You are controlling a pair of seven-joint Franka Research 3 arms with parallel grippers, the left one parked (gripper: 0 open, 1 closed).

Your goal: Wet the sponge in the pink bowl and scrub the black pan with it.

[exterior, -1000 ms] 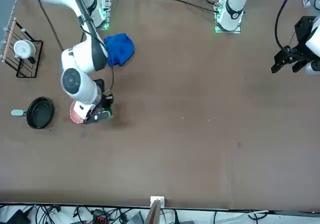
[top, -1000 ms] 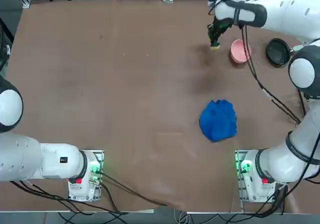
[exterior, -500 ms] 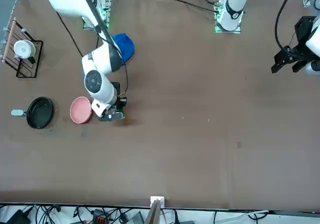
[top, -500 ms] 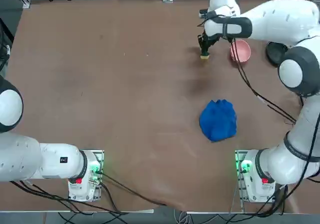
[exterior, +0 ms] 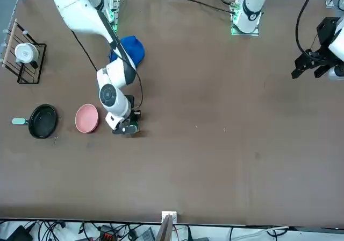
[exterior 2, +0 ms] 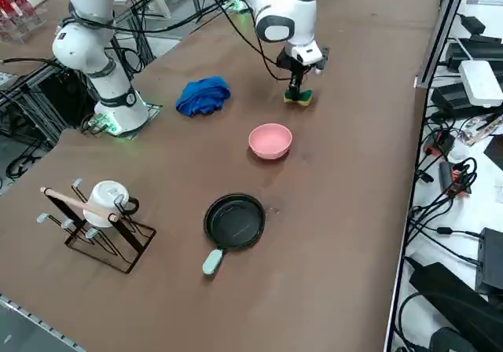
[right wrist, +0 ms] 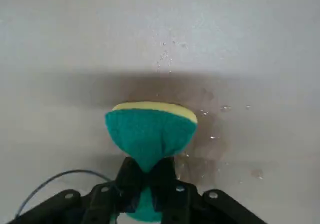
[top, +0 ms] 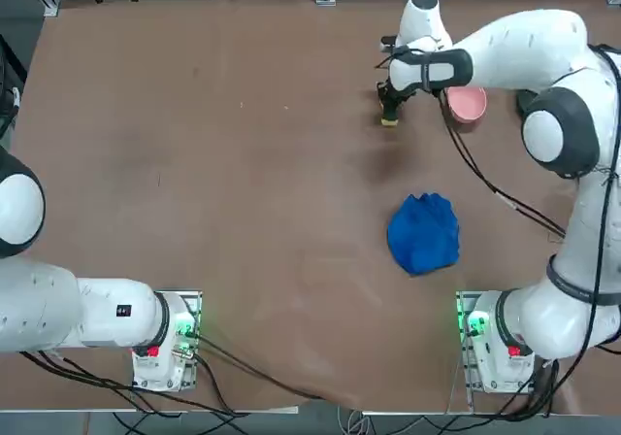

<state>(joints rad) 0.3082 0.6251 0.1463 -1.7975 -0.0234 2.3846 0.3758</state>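
Brown counter (top: 243, 192) here, and the right pincer (right wrist: 149, 184) is pinched on the sponge's (right wrist: 150, 129) waist, probably touching the surface beside the pink bowl (top: 468, 105), so I'd lift, swing over the rim and dip it before the black pan (exterior 2: 234, 221).

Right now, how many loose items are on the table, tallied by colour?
Pink: 1, the pink bowl
Black: 2, the black pan and wire rack
Blue: 1, the blue cloth
Green and yellow: 1, the sponge in the right gripper
White: 1, mug on the rack
Total: 6

Overhead, front, right-side views share table (top: 243, 163); wrist close-up.
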